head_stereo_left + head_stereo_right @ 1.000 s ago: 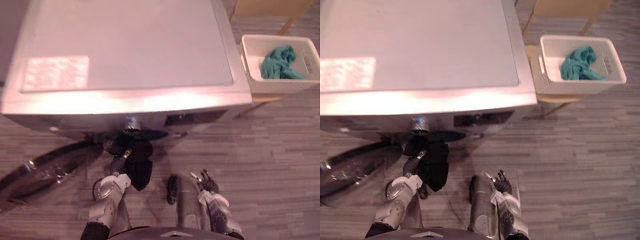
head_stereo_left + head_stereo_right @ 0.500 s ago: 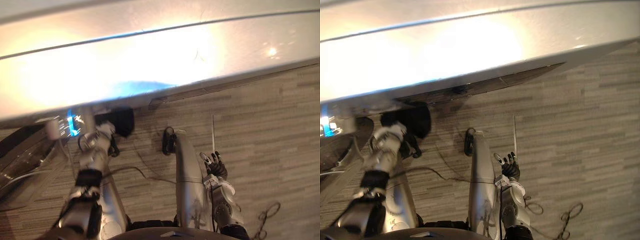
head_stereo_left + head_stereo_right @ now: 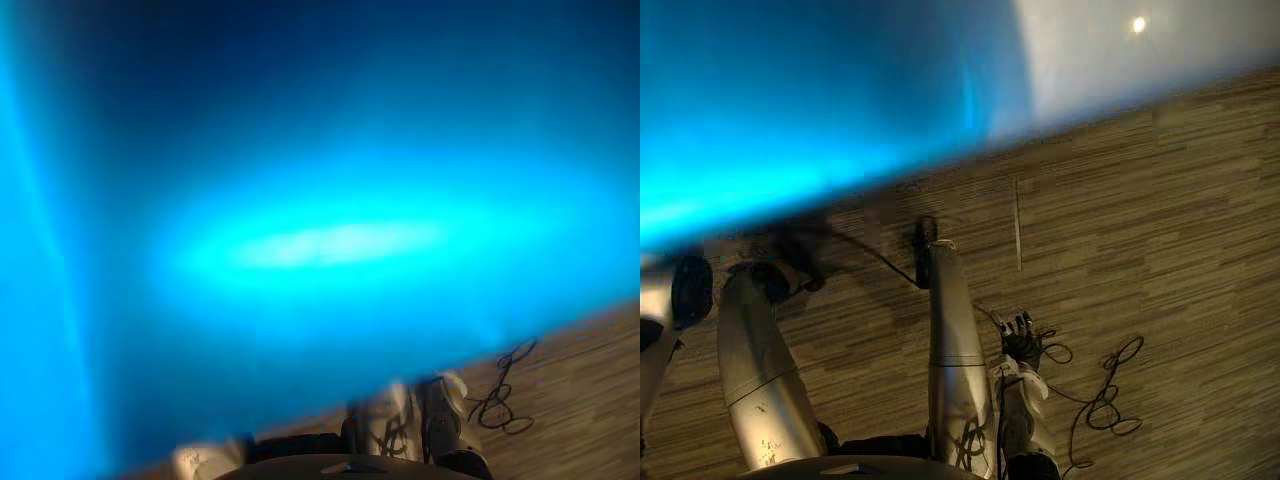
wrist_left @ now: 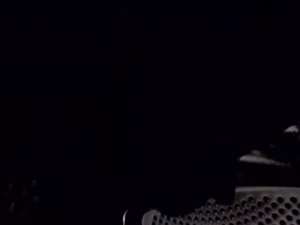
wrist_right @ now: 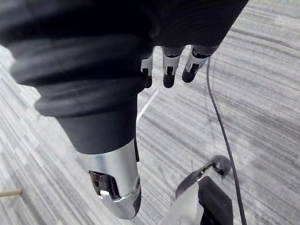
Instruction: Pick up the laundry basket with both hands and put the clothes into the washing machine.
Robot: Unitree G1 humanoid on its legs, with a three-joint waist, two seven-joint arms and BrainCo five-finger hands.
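While the right hand (image 3: pixel 1020 342) hangs slack over the floor (image 3: pixel 1160 200), the perforated drum (image 4: pixel 243 214) lies close before the left hand, whose grasp cannot be told.

You have the washing machine (image 3: pixel 1120 60) close across the far side of the head views, the floor (image 3: pixel 1160 250) before it, your right hand (image 3: pixel 1021 343) low on the right above that floor, and the drum wall (image 4: pixel 243 212) beside the left wrist's camera.
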